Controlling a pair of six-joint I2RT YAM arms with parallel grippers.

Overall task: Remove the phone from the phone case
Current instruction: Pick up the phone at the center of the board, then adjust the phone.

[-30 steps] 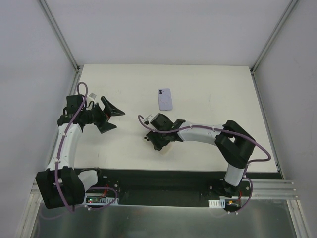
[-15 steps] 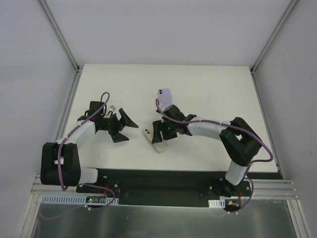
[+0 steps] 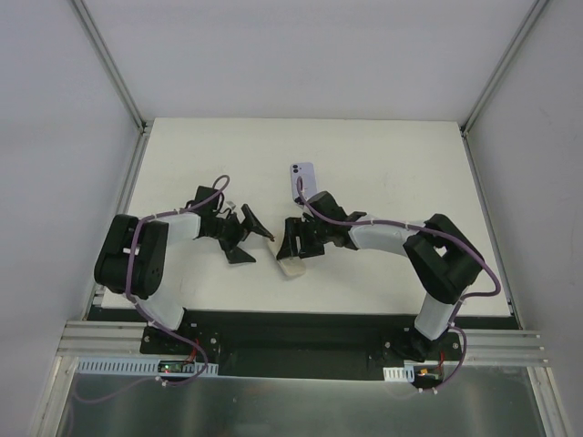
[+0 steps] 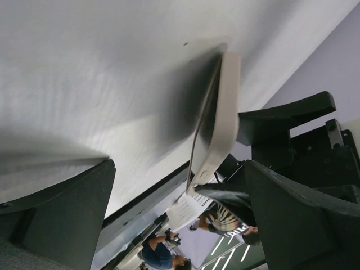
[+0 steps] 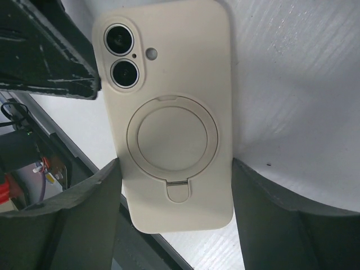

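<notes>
A: How many of each?
B: Two phones: a cream phone case (image 3: pixel 293 265) near the centre, held tilted off the table, and a lilac phone (image 3: pixel 303 181) farther off. Two pincers.
A: Setting?
B: White surface (image 3: pixel 392 164), pale walls (image 3: pixel 273 55) around it.
A: The case?
B: Twin lenses, round ring stand. The right pincer (image 5: pixel 175 174) straddles its long sides, gripping it. The left pincer (image 3: pixel 257 244) gapes wide, just left.

One beige phone (image 3: pixel 292 265), one purple phone (image 3: pixel 301 176)
</notes>
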